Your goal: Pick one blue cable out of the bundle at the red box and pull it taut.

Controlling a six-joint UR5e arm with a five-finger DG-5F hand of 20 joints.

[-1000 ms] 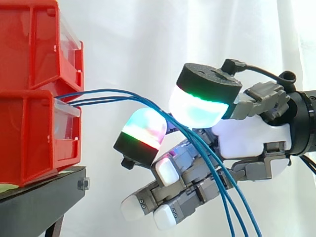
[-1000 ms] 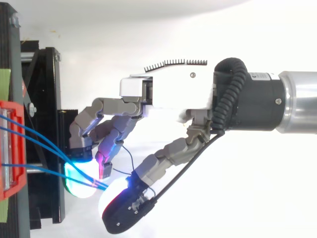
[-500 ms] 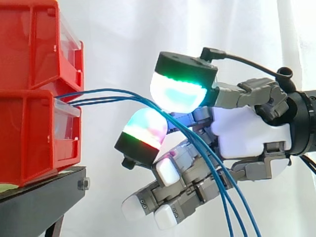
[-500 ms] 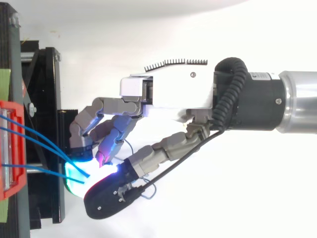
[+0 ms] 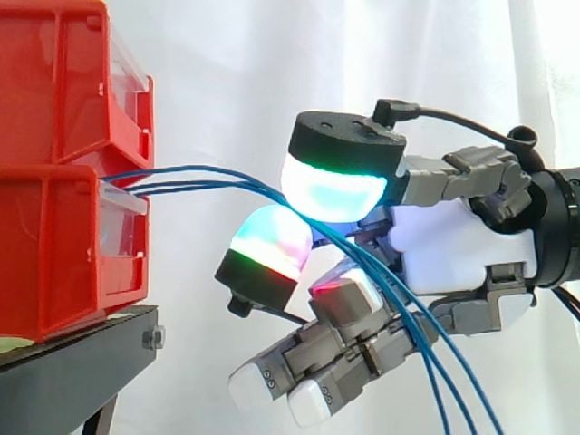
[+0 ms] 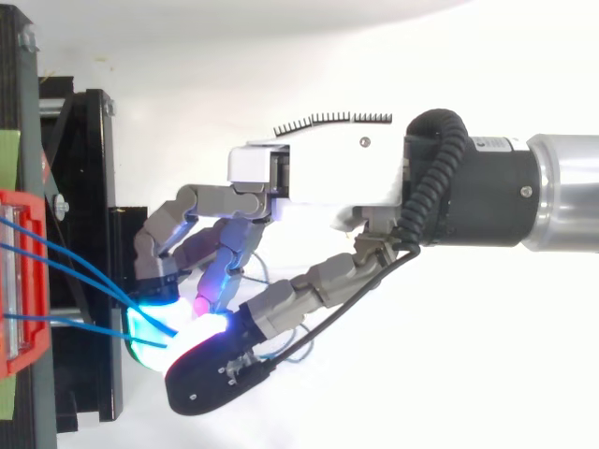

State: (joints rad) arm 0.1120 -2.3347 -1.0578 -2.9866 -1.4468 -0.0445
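Several blue cables (image 5: 199,167) arc right from the red box (image 5: 54,245) into the robot hand (image 5: 453,245), whose glowing pads (image 5: 331,186) pinch them. With the grasp apparently made, next the fingers keep working the cables apart.

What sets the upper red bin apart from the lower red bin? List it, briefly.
The upper red bin sits stacked on the lower red bin, while the lower red bin rests on the black stand. The blue cables come out at the lower red bin's mouth, above its clear front; none leave the upper red bin. Both are red with a clear front panel.
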